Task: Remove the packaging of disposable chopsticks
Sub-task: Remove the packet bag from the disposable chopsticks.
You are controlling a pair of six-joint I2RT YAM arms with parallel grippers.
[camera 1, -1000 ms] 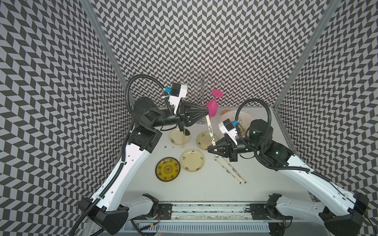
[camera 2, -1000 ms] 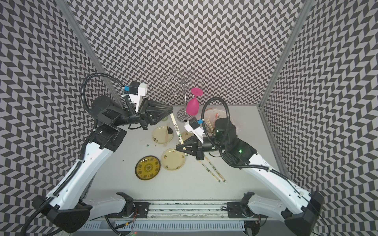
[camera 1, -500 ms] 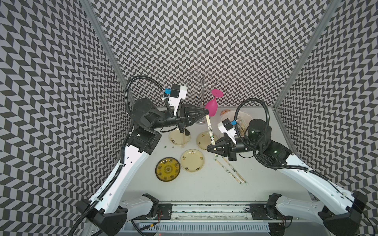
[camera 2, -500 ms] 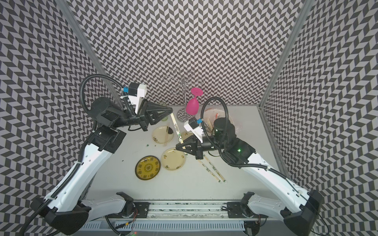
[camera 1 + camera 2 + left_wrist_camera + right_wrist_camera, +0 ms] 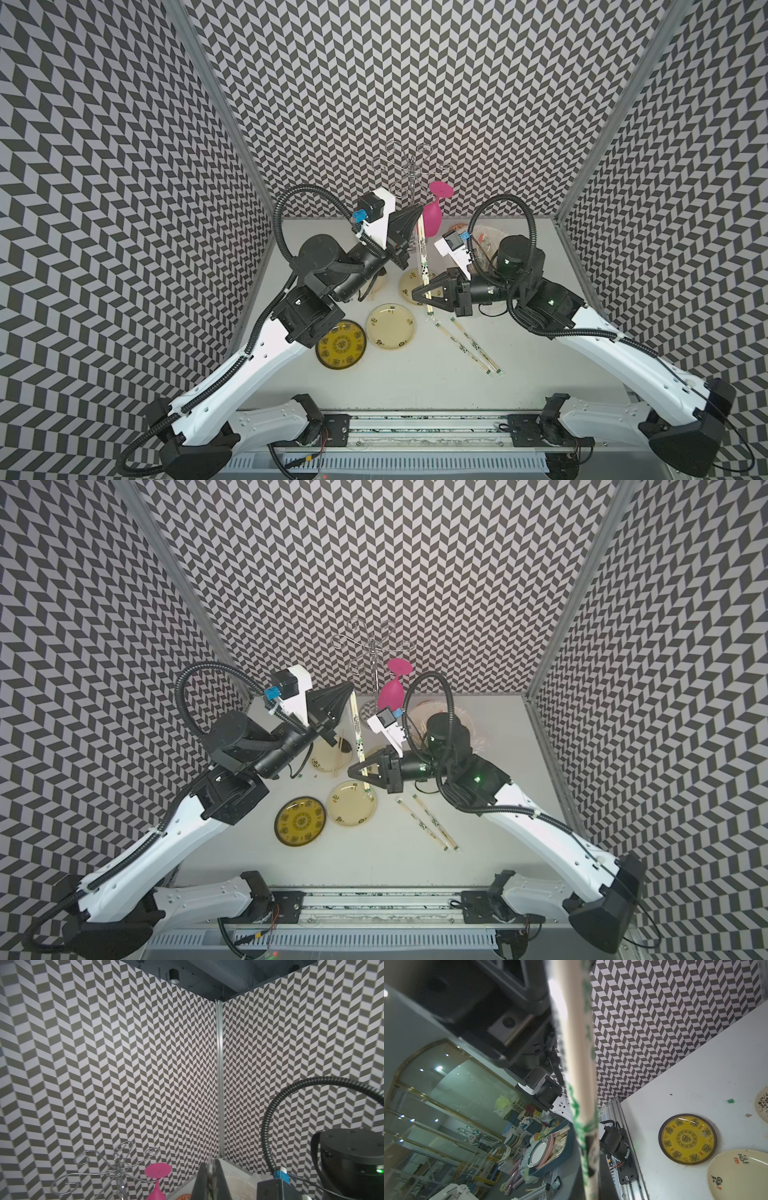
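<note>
Fingers of the left gripper (image 5: 417, 212) are clenched on the far end of a clear printed wrapper (image 5: 422, 253), close to the back wall. In the left wrist view a sliver of clear plastic pokes out between them. The right gripper (image 5: 419, 294) is clamped on the same wrapper near its other end, so it stretches between the two, clear of the counter (image 5: 540, 365). In a top view its lower part overlaps a cream plate (image 5: 407, 286). Pale chopsticks (image 5: 576, 1043) sit inside it, seen close in the right wrist view beside the green print. Two more wrapped pairs (image 5: 469, 349) lie side by side on the counter, in front of the right gripper. Bare chopsticks (image 5: 338, 750) rest on another cream plate (image 5: 322, 760) beneath the left arm. A yellow plate (image 5: 340, 345) and a third cream plate (image 5: 390, 328) sit side by side nearer the front.
</note>
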